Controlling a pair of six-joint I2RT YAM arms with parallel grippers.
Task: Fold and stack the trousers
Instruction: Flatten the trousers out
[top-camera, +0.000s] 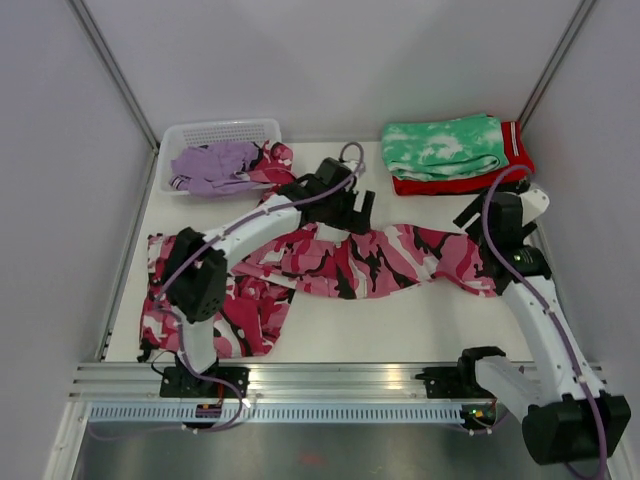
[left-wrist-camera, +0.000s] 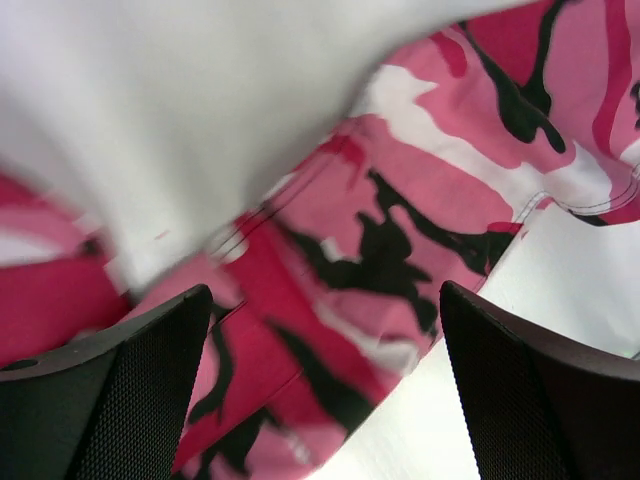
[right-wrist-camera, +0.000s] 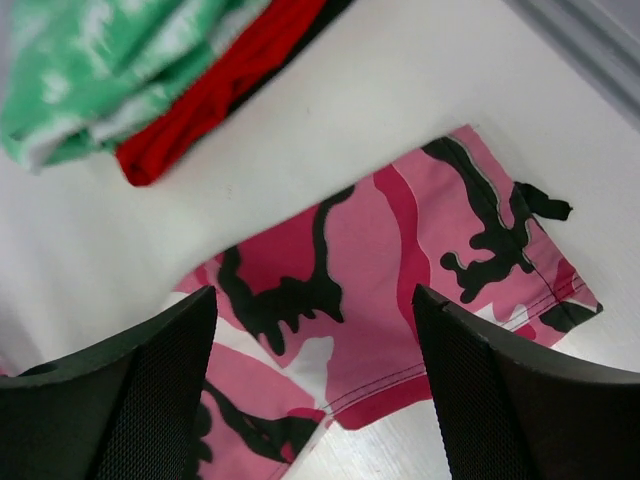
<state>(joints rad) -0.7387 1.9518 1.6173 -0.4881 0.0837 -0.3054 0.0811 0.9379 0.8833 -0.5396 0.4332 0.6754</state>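
Note:
The pink, white and black camouflage trousers (top-camera: 350, 262) lie spread across the table, one leg running right, the other bunched at the front left. The lilac trousers (top-camera: 210, 166) lie crumpled in a white basket (top-camera: 222, 131) at the back left. My left gripper (top-camera: 352, 212) is open above the camouflage fabric (left-wrist-camera: 380, 260) near its middle back edge. My right gripper (top-camera: 478, 212) is open above the right leg's hem (right-wrist-camera: 400, 300), holding nothing.
A folded green-and-white tie-dye garment (top-camera: 442, 146) lies on a folded red garment (top-camera: 470, 180) at the back right, also in the right wrist view (right-wrist-camera: 120, 60). White walls enclose the table; a metal rail runs along the front edge (top-camera: 330, 375).

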